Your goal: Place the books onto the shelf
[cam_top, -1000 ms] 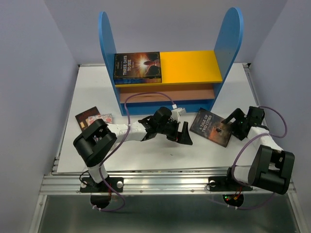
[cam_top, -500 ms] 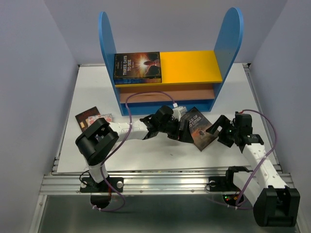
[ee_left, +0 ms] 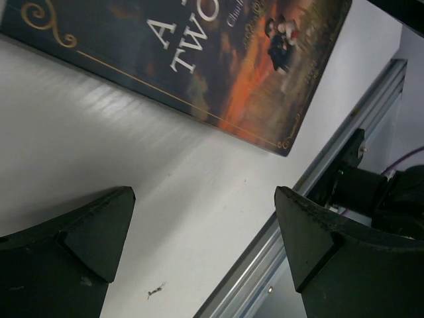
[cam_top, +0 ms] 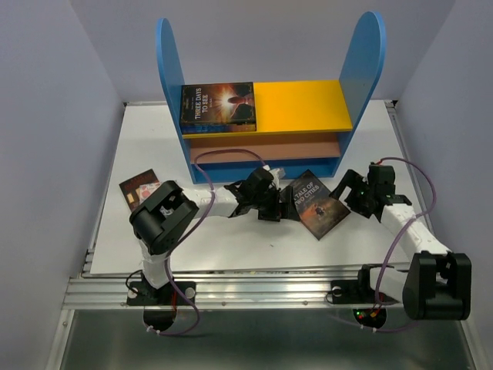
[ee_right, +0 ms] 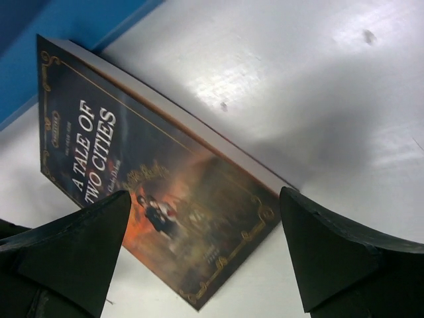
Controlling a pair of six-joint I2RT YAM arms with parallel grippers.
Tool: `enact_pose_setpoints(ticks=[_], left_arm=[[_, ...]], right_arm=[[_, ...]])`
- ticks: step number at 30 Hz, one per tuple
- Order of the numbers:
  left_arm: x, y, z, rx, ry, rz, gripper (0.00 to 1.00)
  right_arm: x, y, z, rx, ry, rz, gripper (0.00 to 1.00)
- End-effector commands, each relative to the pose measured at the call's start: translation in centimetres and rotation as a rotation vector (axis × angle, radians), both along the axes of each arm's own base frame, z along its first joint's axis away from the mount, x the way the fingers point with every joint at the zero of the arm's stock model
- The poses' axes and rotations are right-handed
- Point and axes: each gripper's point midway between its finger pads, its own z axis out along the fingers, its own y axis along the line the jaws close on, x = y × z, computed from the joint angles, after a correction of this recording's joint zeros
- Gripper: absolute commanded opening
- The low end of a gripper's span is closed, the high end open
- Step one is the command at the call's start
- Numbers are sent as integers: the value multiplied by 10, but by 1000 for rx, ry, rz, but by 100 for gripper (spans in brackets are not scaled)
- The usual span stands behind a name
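**1. Table**. White, and bears everything listed below.

**2. Shelf**. Stands at 12 o'clock from my bases with its blue side panels upright. The Three Days to See book lies flat on the left end of the yellow top board.

**3. My left arm**. Folded at the elbow near its base. The forearm lies low over the table and reaches toward 3 o'clock.

**4. My right arm**. Runs from its base toward 11 o'clock, with the wrist turned to 9 o'clock.

**5. Tale of Two Cities book**. Flat and cover up on the table, just in front of the shelf's blue base and between my two pincers.

**6. Two more books**. They overlap at 9 o'clock from my left elbow, which partly hides them.

**7. Left pincer**. Jaws spread wide and holding nothing. The Tale of Two Cities book lies near at its 3 o'clock, with bare table between.

**8. Right pincer**. Jaws spread wide with nothing gripped. The same book lies near at its 9 o'clock.
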Motion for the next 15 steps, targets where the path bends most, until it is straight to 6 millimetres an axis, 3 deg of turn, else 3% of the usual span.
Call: enact_pose_setpoints(ticks=[1, 2, 5, 9, 11, 15], left_arm=[[28, -10, 19, -35, -11, 110, 99], [30, -12, 20, -41, 4, 127, 98], [41, -11, 19, -31, 14, 192, 96], [50, -8, 11, 16, 33, 261, 91], [51, -4, 3, 42, 47, 291, 89], [53, 3, -5, 78, 84, 358, 86]], right_arm=[[45, 24, 17, 47, -201, 188, 99], [44, 34, 17, 83, -210, 240, 99], [43, 37, 8, 88, -202, 279, 99], [31, 52, 12, 163, -218, 335, 98], [25, 53, 13, 169, -224, 335, 98], [18, 40, -12, 120, -143, 261, 98]])
